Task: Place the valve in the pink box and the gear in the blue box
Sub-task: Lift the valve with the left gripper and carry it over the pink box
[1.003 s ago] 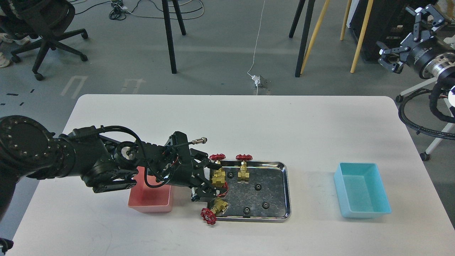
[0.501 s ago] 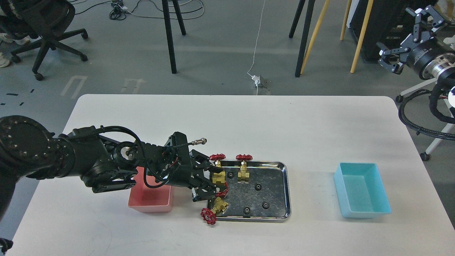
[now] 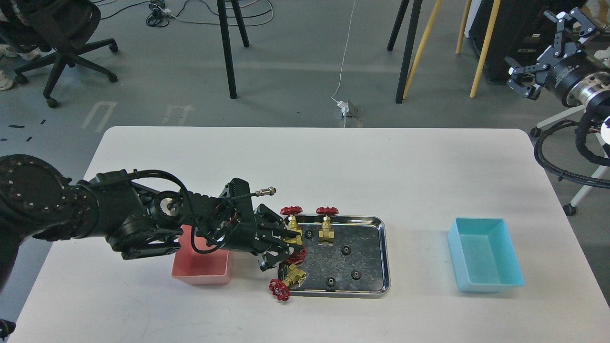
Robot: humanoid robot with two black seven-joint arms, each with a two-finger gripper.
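Left end effector [image 3: 291,244] pinches a valve [image 3: 295,238] at frame centre; neighbouring valve [image 3: 287,281] overhanging the tray [image 3: 376,286] could get knocked off; right end effector [image 3: 543,52], upper right, spread.

The steel tray [image 3: 367,224] is shiny, mirror-like metal. The valve [image 3: 326,227] has a brass-coloured body. Pink box [image 3: 200,271] and blue box [image 3: 486,255] look like smooth matt plastic.
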